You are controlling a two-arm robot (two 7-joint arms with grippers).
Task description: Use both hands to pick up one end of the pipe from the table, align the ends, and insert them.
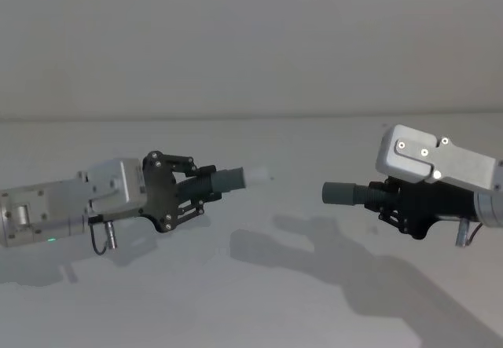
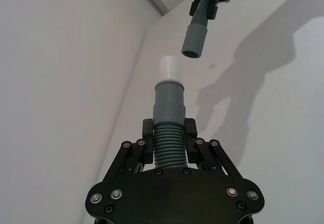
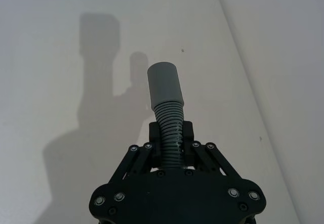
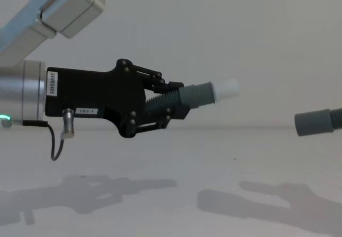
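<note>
A: Shadows (image 1: 330, 261) of both arms fall nearest, on the white counter (image 1: 259, 309), and both hose pieces hang above it, touching nothing below.

B: Where does the left tool (image 1: 206, 189) stand?

A: On the left in the head view, reaching toward the middle, its fingers (image 2: 190, 129) clamped on the ribbed part of the white-tipped hose piece (image 2: 168, 120). In the chest view that tool (image 4: 173, 104) shows large, with a green light (image 4: 5, 120) at its wrist.

B: And the white tip (image 1: 257, 176)?

A: It sticks out past the grey cuff (image 1: 228, 180) and points across at the other piece.

B: The right tool (image 1: 383, 197)?

A: On the right, fingers (image 3: 187, 133) closed on the corrugated part of the plain-cuffed hose piece (image 3: 166, 100). Its smooth cuff (image 1: 340, 193) points back toward the left.

B: Do the two ends touch?

A: No. They face each other with a clear gap between; in the chest view the plain cuff (image 4: 315, 122) sits lower than the white tip.

B: Farthest off?

A: A pale wall (image 1: 251, 42) behind the counter.
</note>
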